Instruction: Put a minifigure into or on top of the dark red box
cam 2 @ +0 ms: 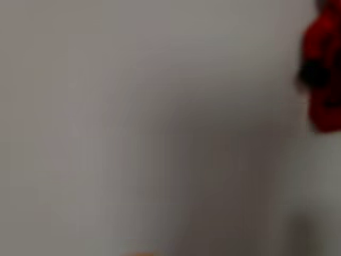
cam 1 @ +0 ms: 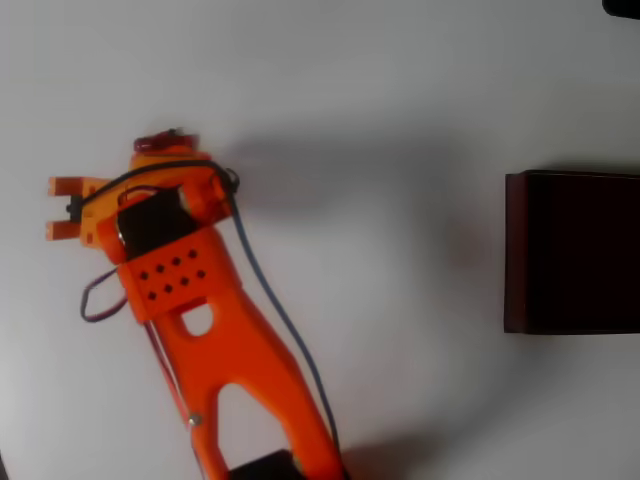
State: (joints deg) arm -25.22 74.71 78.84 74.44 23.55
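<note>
Orange end effector (cam 1: pixel 70 208) at left of overhead view, state unclear. Minifigure (cam 1: pixel 165 141) just beside arm on bench (cam 1: pixel 380 90). Dark red box (cam 1: pixel 572 252) well apart, right.

No text, label, brand, number or sign can be read in either view. The box (cam 1: pixel 572 252) shows plain dark faces with no print, and the arm (cam 1: pixel 200 300), well apart from the box, carries only a grid of small holes, no letters. In the wrist view the blurred red minifigure (cam 2: pixel 324 74) shows a dark spot but no legible mark.
</note>
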